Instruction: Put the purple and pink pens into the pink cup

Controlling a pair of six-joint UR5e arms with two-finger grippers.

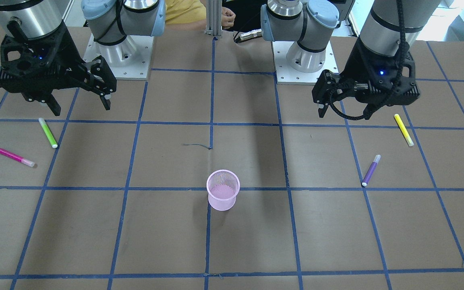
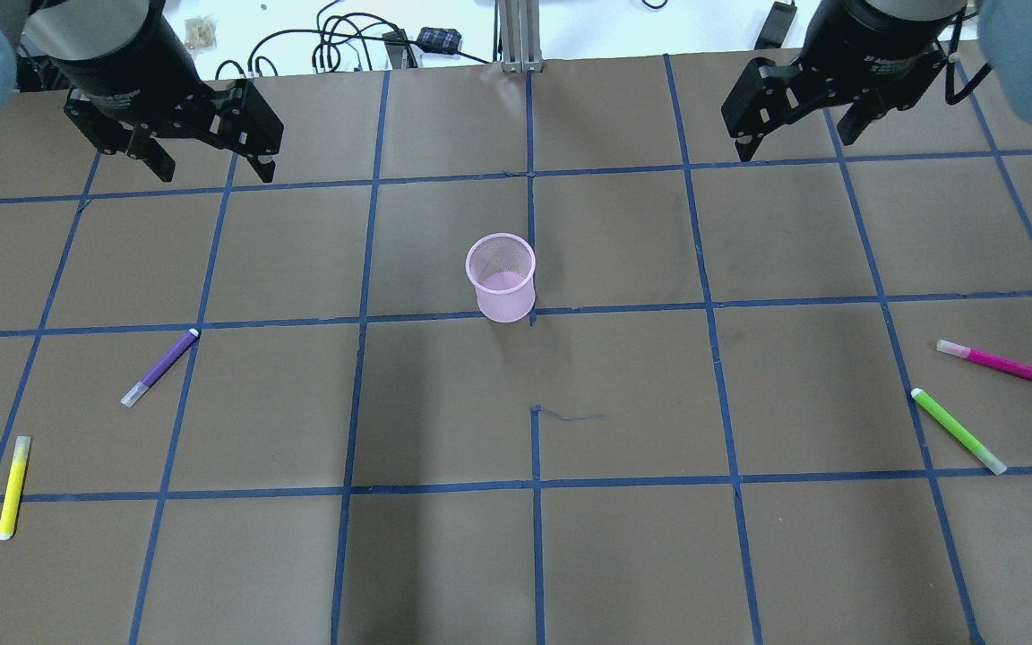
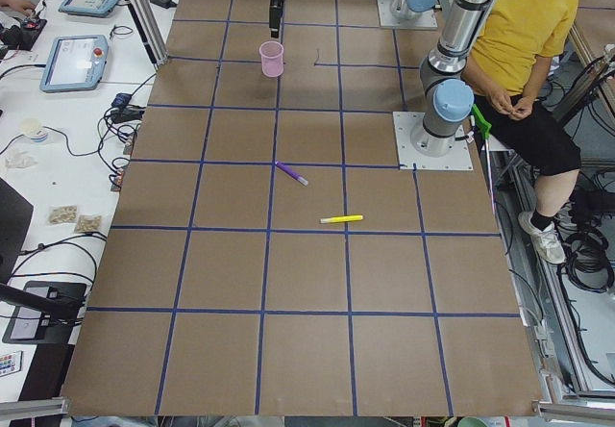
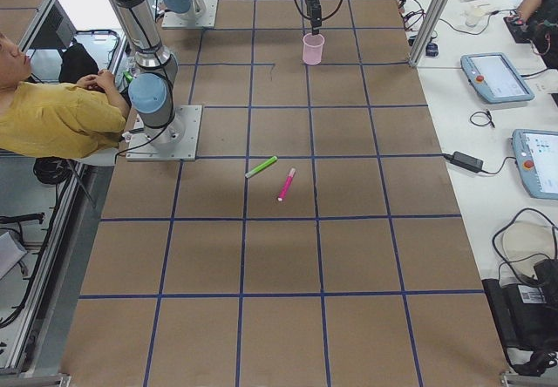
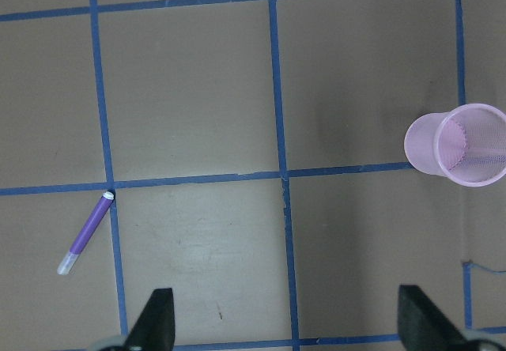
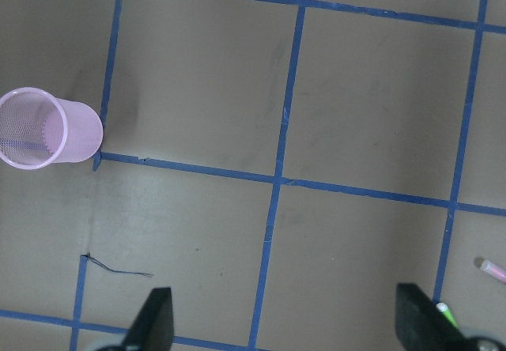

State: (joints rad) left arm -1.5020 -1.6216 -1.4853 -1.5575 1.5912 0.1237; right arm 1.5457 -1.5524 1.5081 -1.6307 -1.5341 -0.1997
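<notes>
**Tabletop layout.** 1 pink cup [image 2: 501, 278] stands upright at the centre of the tabletop [image 2: 623, 555], on a crossing of blue tape lines [image 2: 749, 305]. 4 pens lie flat, all well apart from the cup. 1 purple pen [image 2: 160, 367] and 1 yellow pen [image 2: 14, 486] are on the robot's left. 1 pink pen [image 2: 993, 361] and 1 green pen [image 2: 958, 431] lie near each other on its right. 2 claws hang over the far side: the left claw [image 2: 211, 170] and the right claw [image 2: 792, 143], each spread wide and gripping nothing.

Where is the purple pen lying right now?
In the overhead view the purple pen lies flat on the robot's left side of the table, between the yellow pen and the pink cup.
</notes>
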